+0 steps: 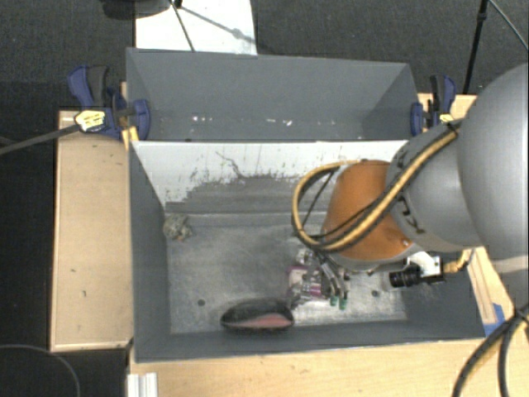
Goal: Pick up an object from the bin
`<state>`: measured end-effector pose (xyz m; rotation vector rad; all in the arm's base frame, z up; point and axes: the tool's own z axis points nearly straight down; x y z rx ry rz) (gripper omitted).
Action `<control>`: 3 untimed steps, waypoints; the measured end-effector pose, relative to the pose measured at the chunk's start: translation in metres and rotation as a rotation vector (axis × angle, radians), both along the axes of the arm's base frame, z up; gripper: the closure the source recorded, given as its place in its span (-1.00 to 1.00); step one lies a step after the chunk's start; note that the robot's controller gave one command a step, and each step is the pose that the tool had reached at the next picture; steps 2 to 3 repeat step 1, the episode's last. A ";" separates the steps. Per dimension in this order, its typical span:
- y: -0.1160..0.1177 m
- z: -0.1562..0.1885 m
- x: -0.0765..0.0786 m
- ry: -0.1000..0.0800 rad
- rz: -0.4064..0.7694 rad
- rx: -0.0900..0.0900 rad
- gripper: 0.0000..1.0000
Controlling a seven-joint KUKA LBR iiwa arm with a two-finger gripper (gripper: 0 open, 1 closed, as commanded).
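Camera view has the gripper (318,284) low over the bin (231,263) floor near the front wall, just right of a dark oval object (257,317) with a pinkish face, its tip muddled beneath the orange cover (364,213), so whether it is spread, closed or touching anything cannot be told.

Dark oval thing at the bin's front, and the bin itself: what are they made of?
Dark oval thing: matte black with a dull pinkish side, no glint; maybe rubber or fabric, unsure. Bin: grey sheet metal, seemingly; flat folded walls, pale scratches.
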<state>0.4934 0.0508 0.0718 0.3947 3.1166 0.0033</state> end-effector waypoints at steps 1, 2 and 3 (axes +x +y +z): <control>-0.022 0.153 0.012 -0.007 0.213 -0.003 1.00; -0.022 0.153 0.012 -0.007 0.213 -0.003 1.00; -0.022 0.153 0.012 -0.007 0.213 -0.003 1.00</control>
